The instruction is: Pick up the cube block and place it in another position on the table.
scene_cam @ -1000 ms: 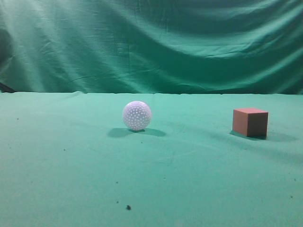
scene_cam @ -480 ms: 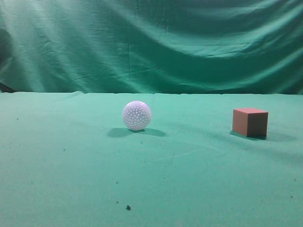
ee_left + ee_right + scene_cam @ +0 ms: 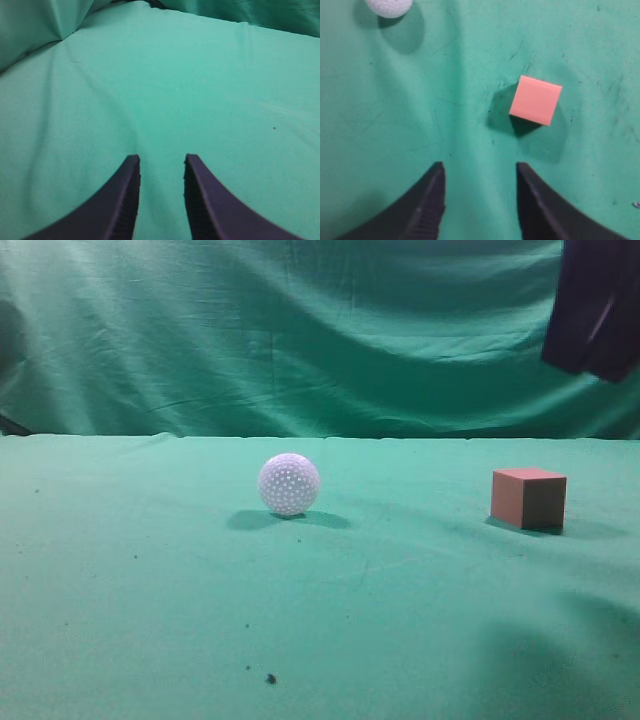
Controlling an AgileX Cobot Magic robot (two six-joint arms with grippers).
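The cube block (image 3: 528, 498) is salmon-red and rests on the green cloth at the right of the exterior view. In the right wrist view the cube (image 3: 535, 99) lies ahead and to the right of my right gripper (image 3: 480, 169), which is open, empty and high above the cloth. The right arm (image 3: 592, 305) shows as a dark shape at the top right of the exterior view, above the cube. My left gripper (image 3: 161, 161) is open and empty over bare green cloth; it does not show in the exterior view.
A white dimpled ball (image 3: 289, 484) sits on the cloth left of the cube, also at the top left of the right wrist view (image 3: 389, 7). A green cloth backdrop (image 3: 320, 330) hangs behind the table. A small dark speck (image 3: 271, 678) lies near the front.
The right arm has come into the exterior view at the top right, above the cube. A shadow has appeared on the cloth at the front right. Cube and ball have not moved.
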